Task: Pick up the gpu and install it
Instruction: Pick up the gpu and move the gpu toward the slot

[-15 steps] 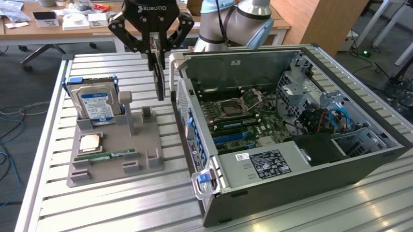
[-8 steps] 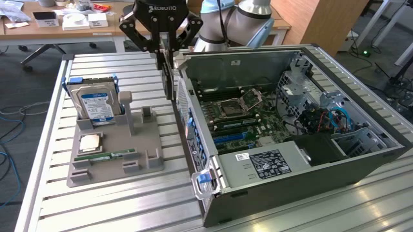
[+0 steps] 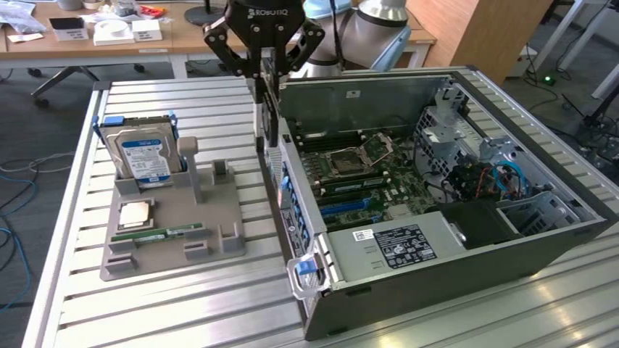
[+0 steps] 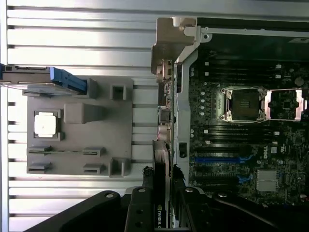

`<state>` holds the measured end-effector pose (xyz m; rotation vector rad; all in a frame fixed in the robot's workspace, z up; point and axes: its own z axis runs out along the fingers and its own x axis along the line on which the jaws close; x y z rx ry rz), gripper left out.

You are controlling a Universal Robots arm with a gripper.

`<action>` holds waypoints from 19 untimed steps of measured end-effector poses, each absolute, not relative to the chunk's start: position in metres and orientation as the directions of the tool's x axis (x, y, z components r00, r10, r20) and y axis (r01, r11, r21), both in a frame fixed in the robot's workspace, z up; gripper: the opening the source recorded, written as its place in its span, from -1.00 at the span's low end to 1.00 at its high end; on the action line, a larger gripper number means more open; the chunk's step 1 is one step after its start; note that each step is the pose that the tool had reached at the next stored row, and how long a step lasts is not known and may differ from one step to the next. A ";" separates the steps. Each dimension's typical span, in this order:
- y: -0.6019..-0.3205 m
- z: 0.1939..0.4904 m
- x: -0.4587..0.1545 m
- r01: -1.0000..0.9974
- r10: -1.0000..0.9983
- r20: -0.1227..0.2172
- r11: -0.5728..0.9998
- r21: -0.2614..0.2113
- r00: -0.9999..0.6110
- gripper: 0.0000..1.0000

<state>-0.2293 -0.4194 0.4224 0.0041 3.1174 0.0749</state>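
GPU (image 3: 271,119) held upright and edge-on in end effector (image 3: 269,72), clenched on its upper edge; suspended at the wall of the open case (image 3: 445,290) that faces the grey holder (image 3: 169,217), motherboard (image 3: 353,170) just beyond. Holder at the exterior view's left on slatted desk (image 3: 193,312), carrying drive (image 3: 145,156), CPU (image 3: 133,214) and memory stick (image 3: 159,233).

ROBOTIQ on the housing (image 3: 263,14) above the jaws; perhaps NVIDIA on the gpu (image 4: 161,193)
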 end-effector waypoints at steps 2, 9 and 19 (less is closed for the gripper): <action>-0.419 0.422 -0.223 0.002 0.003 -0.023 0.999 0.048 -1.000 -0.48; -0.419 0.422 -0.198 0.002 0.003 -0.023 0.999 0.050 -1.000 -0.48; -0.419 0.422 -0.158 0.002 0.003 -0.023 0.999 0.052 -1.000 -0.48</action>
